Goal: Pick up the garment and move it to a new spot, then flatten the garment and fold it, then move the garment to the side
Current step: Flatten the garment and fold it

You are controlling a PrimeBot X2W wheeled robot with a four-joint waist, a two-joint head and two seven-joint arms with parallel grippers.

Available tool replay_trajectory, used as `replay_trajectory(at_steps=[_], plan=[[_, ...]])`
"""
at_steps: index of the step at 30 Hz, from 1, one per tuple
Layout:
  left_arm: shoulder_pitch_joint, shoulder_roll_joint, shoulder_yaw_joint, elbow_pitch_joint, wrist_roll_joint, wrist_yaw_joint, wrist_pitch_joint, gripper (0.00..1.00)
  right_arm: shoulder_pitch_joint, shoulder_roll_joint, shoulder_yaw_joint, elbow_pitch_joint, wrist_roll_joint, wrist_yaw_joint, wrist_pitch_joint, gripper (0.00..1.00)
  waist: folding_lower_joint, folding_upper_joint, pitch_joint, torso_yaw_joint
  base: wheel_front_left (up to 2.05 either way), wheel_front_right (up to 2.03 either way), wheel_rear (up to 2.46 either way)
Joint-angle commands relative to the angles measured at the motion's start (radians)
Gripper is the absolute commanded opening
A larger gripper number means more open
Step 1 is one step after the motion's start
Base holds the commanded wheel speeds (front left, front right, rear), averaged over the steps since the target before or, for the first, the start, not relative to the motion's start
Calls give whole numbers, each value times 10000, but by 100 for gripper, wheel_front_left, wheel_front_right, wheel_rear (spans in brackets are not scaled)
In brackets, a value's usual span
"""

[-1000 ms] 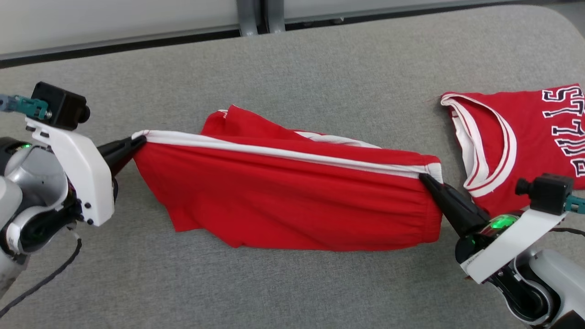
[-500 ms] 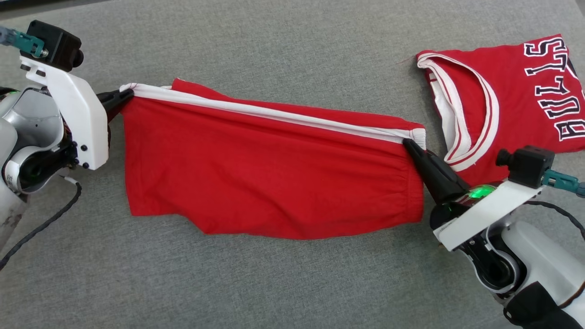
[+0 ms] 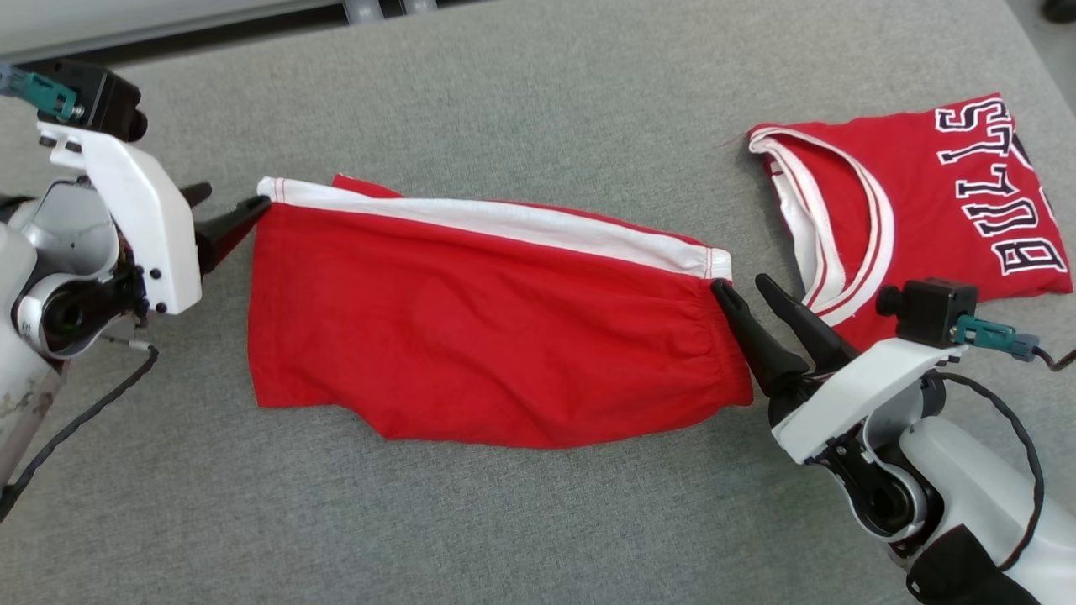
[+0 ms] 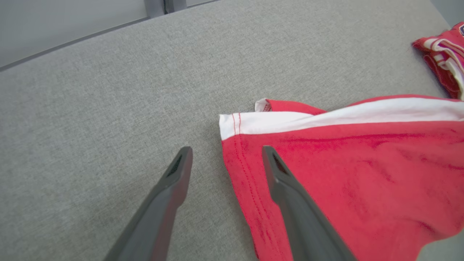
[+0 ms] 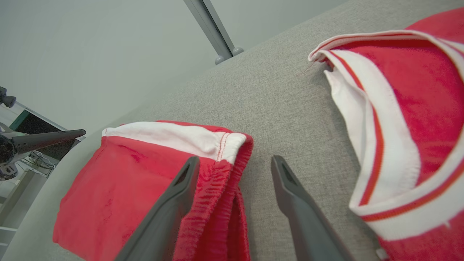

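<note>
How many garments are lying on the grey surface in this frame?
2. The red shorts lie flat in the middle of the head view; the red jersey lies to their right, apart from them. Nothing seems hidden.

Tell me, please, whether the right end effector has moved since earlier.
Yes: the right end effector has opened off the shorts, one finger swinging toward the jersey.

The left gripper [image 3: 235, 198] and right gripper [image 3: 740, 284] have opened, releasing the shorts [image 3: 487, 336]. The shorts now lie slack
</note>
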Motion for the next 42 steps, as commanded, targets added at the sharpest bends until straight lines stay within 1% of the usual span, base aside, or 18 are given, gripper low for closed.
replay_trajectory(at_steps=[1, 3, 7, 12, 14, 16, 21, 23, 25, 26, 27, 28, 30, 33, 36, 42], plan=[[262, 112, -43, 41, -331, -50, 245, 100, 151, -141, -75, -152, -135, 21, -35, 100, 0, 0, -317, 4, 0, 0, 0], [367, 153, -87, -18, -523, -53, 428, 100, 220, -174, -133, -259, -154, 21, -96, 100, 0, 0, -394, -16, 0, 0, 0], [804, 495, -177, -299, -1278, -57, 1227, 100, 527, -351, -497, -843, -199, 21, -399, 100, 0, 0, -483, -172, 0, 0, 0], [1080, 901, -20, -250, -1862, -59, 1695, 100, 849, -493, -1001, -1577, -369, 21, -557, 100, 0, 0, -152, -527, 0, 0, 0], [1160, 925, 88, -182, -2119, -59, 1835, 100, 978, -509, -1188, -1787, -439, 21, -589, 100, 0, 0, 19, -684, 0, 0, 0], [1298, 897, 105, -281, -2536, -60, 2190, 100, 1098, -502, -1373, -1913, -511, 21, -592, 100, 0, 0, 152, -817, 0, 0, 0], [1434, 1010, 167, -1173, -3517, -60, 3195, 100, 1418, -420, -1752, -2114, -621, 21, -581, 100, 0, 0, 315, -994, 0, 0, 0], [1386, 1104, 168, -1495, -3630, -38, 3363, 100, 1507, -364, -1841, -2165, -676, 21, -531, 100, 0, 0, 351, -1030, 0, 0, 0], [1292, 1162, 184, -1608, -3468, -37, 3233, 100, 1551, -300, -1901, -2210, -724, 21, -492, 100, 0, 0, 392, -1059, 0, 0, 0], [1264, 1193, 158, -1559, -3370, -32, 3179, 67, 1560, -264, -1930, -2226, -743, 21, -469, 100, 0, 0, 407, -1069, 0, 0, 0], [1227, 1215, 123, -1504, -3248, -28, 3147, 40, 1569, -225, -1956, -2243, -773, 21, -431, 100, 0, 0, 416, -1075, 0, 0, 0], [1195, 1224, 124, -1426, -3169, -27, 3045, 1, 1575, -191, -1978, -2258, -799, 21, -407, 100, 0, 0, 414, -1072, 0, 0, 0], [1217, 1160, 125, -1330, -3140, -28, 2976, 0, 1619, -145, -2045, -2252, -837, 21, -398, 100, 0, 0, 334, -1016, 0, 0, 0], [1366, 983, 202, -1281, -3417, -36, 2923, 0, 1727, -137, -2132, -2199, -889, 21, -315, 100, 0, 0, 43, -810, 0, 0, 0], [1556, 899, 235, -1305, -3690, -36, 2997, 0, 1829, -182, -2202, -2180, -943, 21, -206, 100, 0, 0, -346, -486, 0, 0, 0], [2117, 838, 243, -1560, -3957, -36, 2822, 0, 2066, -258, -2374, -2151, -1050, 21, 98, 100, 0, 0, -1120, 283, 0, 0, 0]])
